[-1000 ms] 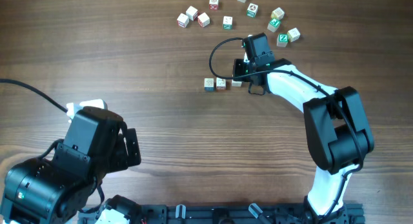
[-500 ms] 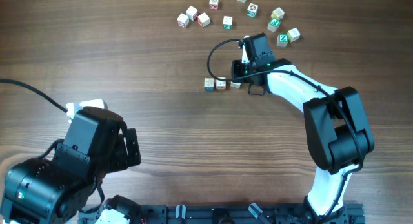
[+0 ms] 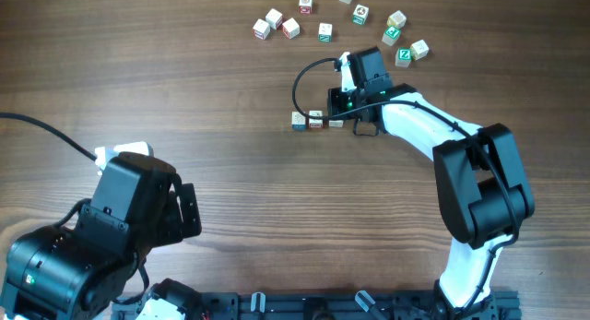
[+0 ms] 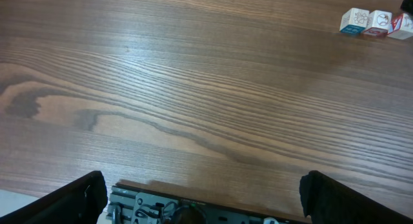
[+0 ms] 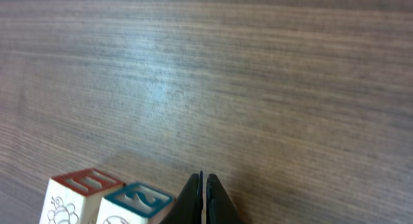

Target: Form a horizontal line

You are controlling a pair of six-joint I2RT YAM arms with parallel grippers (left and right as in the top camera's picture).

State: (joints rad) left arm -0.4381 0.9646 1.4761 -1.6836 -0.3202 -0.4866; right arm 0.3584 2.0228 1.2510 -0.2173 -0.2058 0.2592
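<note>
Horizontal line (image 3: 316, 121): three cubes, midway across the table (image 3: 138, 80), not quite complete. Right gripper (image 5: 203, 193), clenched on nothing, sits just beside the row's right end; the end cube still needs nudging in. Loose cubes (image 3: 324, 30) lie beyond, well apart, obstructing nothing. Left gripper (image 4: 201, 183) gapes, idle, far off.

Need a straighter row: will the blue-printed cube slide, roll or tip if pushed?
Flat-faced, the blue-printed cube probably slides, not rolls. Tiny, so likely light. Touching the red-printed cube, it may shove that.
</note>
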